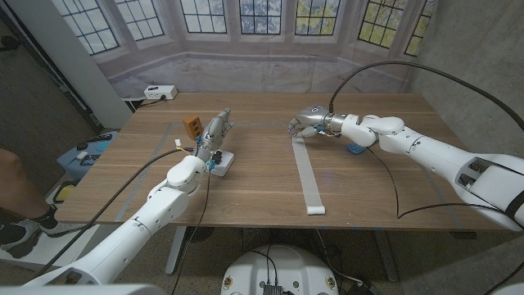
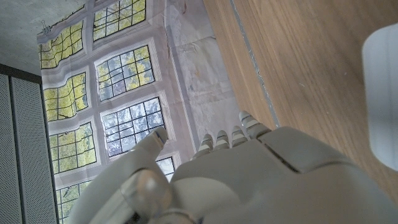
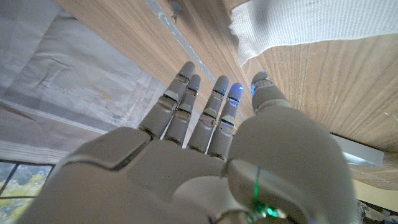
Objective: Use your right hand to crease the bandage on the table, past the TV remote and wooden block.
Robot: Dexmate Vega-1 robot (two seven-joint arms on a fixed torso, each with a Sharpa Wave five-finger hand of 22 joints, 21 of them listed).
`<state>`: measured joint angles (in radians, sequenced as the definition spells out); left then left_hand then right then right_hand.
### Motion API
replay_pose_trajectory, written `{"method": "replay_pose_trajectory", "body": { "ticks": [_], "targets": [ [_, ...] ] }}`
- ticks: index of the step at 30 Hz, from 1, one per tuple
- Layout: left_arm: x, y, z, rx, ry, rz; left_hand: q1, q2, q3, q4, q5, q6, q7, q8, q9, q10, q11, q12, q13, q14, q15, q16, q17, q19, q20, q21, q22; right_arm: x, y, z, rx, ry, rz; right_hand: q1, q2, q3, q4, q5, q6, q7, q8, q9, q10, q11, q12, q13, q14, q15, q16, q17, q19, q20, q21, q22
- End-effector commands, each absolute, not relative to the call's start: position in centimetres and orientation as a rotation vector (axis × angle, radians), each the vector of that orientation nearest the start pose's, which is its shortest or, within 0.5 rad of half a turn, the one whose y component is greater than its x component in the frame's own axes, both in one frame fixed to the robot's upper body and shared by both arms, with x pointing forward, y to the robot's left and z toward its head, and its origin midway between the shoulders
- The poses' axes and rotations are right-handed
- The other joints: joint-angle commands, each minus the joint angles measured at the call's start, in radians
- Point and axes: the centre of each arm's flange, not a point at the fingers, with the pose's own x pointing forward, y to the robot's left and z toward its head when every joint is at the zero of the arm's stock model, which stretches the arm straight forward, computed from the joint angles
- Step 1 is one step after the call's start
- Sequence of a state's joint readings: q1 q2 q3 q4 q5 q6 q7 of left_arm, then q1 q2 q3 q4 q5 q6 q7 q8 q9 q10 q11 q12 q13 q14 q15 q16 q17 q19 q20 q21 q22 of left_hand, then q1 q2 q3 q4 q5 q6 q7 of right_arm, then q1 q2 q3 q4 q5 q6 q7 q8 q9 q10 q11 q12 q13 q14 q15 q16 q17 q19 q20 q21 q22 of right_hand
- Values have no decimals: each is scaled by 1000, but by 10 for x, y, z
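Bandage: a long white strip (image 1: pixel 309 175) lies flat on the wooden table (image 1: pixel 262 197), running from a small folded end at the near edge up to the right hand.
Right hand: in the head view the right hand (image 1: pixel 308 122) sits at the bandage's far end, fingers partly bent down toward the table; whether it touches the cloth cannot be told there.
Right wrist view: the fingers (image 3: pixel 186 106) reach out partly bent and slightly apart with nothing between them, and the woven bandage end (image 3: pixel 305 28) lies just beyond the fingertips, its weave plain here though not from the head.
Left hand: the left hand (image 1: pixel 214 133) stands left of the bandage, well apart from it, fingers pointing away from the robot; it holds nothing.
Left wrist view: the back of the left hand (image 2: pixel 249 180) hides its palm; a white object's blurred edge (image 2: pixel 382 93) is cut off by the frame.
Wooden block: an orange-brown block (image 1: pixel 193 124) stands just left of the left hand.
White object: a small white piece (image 1: pixel 223 163) lies under the left forearm, too small to name.
Blue object: something blue (image 1: pixel 357 149) peeks from beneath the right forearm, mostly hidden.
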<state>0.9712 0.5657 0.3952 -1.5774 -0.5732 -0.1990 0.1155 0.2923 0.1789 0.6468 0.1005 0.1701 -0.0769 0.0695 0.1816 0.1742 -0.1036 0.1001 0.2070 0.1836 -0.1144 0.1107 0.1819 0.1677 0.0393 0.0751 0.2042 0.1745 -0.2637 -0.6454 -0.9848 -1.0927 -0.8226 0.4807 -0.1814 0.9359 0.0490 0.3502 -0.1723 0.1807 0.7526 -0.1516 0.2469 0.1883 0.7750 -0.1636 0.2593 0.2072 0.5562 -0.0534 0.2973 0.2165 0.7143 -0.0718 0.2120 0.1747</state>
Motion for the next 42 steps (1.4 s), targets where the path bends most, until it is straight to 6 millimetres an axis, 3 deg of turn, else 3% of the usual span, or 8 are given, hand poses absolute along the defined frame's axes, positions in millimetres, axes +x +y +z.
{"method": "replay_pose_trajectory", "body": {
  "ticks": [1, 25, 42],
  "targets": [
    [608, 242, -41, 20, -585, -218, 2, -2, 0, -7, 3, 8, 2, 2, 3, 0, -1, -2, 4, 4, 0, -2, 3, 7, -3, -1, 2, 680, -173, 33, -1850, -980, 325, 16, -1, -3, 1, -3, 11, -4, -4, 3, 10, -3, 5, 5, 13, -172, 4, 5, 11, -80, 5, 3],
    [603, 241, -47, 19, -579, -212, 4, -3, -1, -13, 3, 10, 1, 2, 3, 1, -2, -2, 4, 7, 0, -2, 2, 8, -4, -2, 2, 687, -170, 31, -1860, -997, 339, 46, 6, -12, 2, -5, 50, -9, -4, 4, 44, -5, 14, 8, 36, -174, 11, 12, 21, -85, 7, 3],
    [600, 228, -49, 20, -578, -215, 4, -3, -1, -15, 3, 12, -1, 2, 3, 3, -1, -2, 4, 8, 0, -2, 3, 9, -4, -2, 2, 691, -178, 29, -1859, -1009, 336, 67, 11, -20, 3, -5, 72, -9, -7, 5, 68, -12, 25, 17, 54, -177, 16, 17, 23, -88, 6, 4]
  ]
}}
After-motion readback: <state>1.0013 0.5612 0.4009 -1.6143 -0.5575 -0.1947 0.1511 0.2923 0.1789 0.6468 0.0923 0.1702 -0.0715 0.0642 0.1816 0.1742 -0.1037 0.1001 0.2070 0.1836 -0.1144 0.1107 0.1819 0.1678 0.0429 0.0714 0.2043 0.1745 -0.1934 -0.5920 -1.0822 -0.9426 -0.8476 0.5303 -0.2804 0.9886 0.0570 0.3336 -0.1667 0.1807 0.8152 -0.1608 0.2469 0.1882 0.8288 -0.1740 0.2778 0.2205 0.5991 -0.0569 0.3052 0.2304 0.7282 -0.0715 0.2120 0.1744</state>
